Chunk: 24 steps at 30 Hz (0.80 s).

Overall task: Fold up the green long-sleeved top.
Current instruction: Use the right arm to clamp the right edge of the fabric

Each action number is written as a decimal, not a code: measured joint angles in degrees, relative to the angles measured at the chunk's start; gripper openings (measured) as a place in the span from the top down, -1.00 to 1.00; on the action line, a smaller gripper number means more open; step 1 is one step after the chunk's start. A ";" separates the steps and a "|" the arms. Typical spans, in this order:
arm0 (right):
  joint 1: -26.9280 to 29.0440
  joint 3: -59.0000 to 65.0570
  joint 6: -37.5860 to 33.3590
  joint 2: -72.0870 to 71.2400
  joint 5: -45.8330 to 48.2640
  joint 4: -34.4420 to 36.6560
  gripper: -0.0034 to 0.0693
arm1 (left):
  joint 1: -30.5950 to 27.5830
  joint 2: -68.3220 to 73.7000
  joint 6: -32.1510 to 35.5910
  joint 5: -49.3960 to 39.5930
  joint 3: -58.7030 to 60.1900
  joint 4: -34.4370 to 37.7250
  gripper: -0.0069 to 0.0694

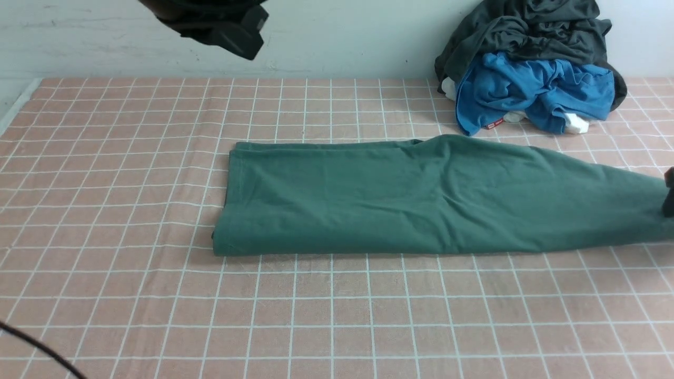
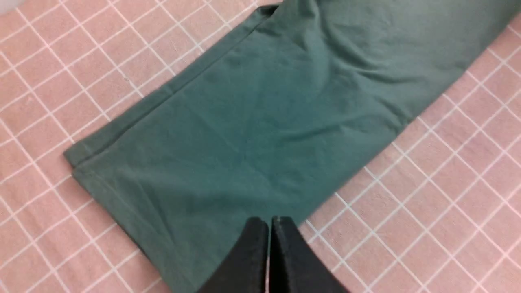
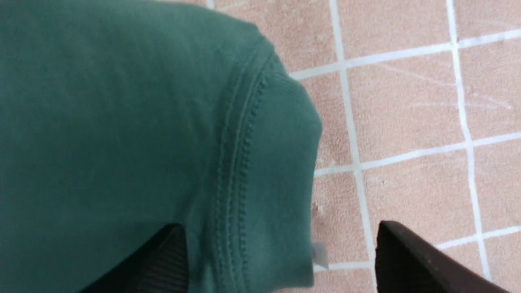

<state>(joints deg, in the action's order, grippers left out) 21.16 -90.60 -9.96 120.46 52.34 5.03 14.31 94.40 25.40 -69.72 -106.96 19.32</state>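
The green long-sleeved top (image 1: pixel 421 197) lies on the table folded into a long band that runs from centre-left to the right edge. In the left wrist view its hemmed end (image 2: pixel 228 134) lies flat under my left gripper (image 2: pixel 269 221), which hovers above it, shut and empty. My right gripper (image 3: pixel 281 240) stands open at the top's stitched sleeve end (image 3: pixel 281 162). One finger (image 3: pixel 169 256) is over the green cloth and the other finger (image 3: pixel 411 256) is over the bare tablecloth. The front view shows only a black sliver of the right gripper (image 1: pixel 668 197) at the right edge.
A dark grey-black garment (image 1: pixel 526 26) is heaped over a bright blue garment (image 1: pixel 532 89) at the back right, against the wall. A pink checked tablecloth (image 1: pixel 337 316) covers the table. A black cable (image 1: pixel 31 345) crosses the front left corner. The left arm (image 1: pixel 216 23) hangs high at the back left.
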 joint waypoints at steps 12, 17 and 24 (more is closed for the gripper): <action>0.05 0.00 1.20 4.02 -2.30 7.37 -0.05 | 0.00 -26.36 0.00 13.75 34.55 -1.21 0.83; 0.05 0.00 -1.60 3.54 -1.37 8.50 0.68 | 0.00 -35.33 -0.20 18.99 49.31 -5.96 0.83; 0.05 -0.12 -2.29 -2.40 0.14 -0.19 0.88 | 0.00 -40.46 -5.41 19.00 60.61 -14.93 0.83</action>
<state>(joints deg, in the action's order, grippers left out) 21.21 -90.72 -12.25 118.05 52.48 4.84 14.31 53.94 19.99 -50.72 -46.34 4.39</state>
